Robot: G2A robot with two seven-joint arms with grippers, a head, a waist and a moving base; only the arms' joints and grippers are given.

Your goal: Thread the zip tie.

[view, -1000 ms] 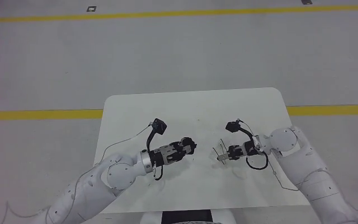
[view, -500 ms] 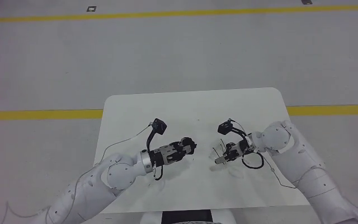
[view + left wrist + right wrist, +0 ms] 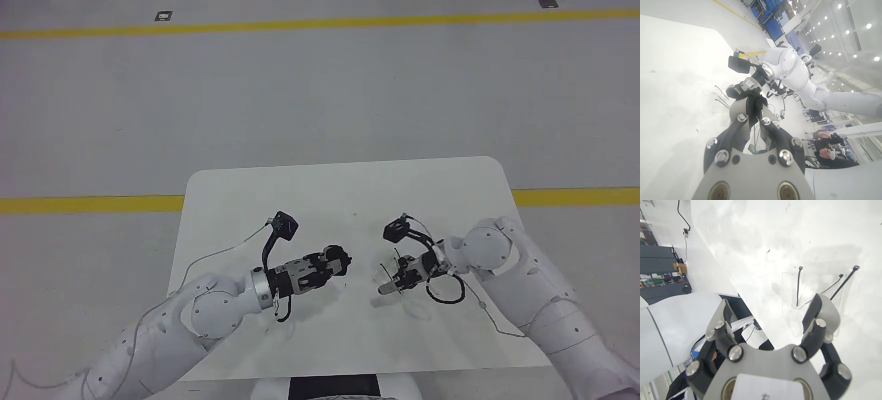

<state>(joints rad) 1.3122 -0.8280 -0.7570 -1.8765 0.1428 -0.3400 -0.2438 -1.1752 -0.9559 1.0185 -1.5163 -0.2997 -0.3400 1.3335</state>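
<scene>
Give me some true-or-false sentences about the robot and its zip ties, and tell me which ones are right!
1. The right tool is open. True.
2. The table is red. False: it is white.
3. Three black zip ties are near the right tool. True.
4. The left tool is wide open. False: its fingers are shut together.

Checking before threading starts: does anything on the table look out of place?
Nothing serious. The three zip ties lean at different angles in their clear holder, and small dark specks lie scattered on the table.
</scene>
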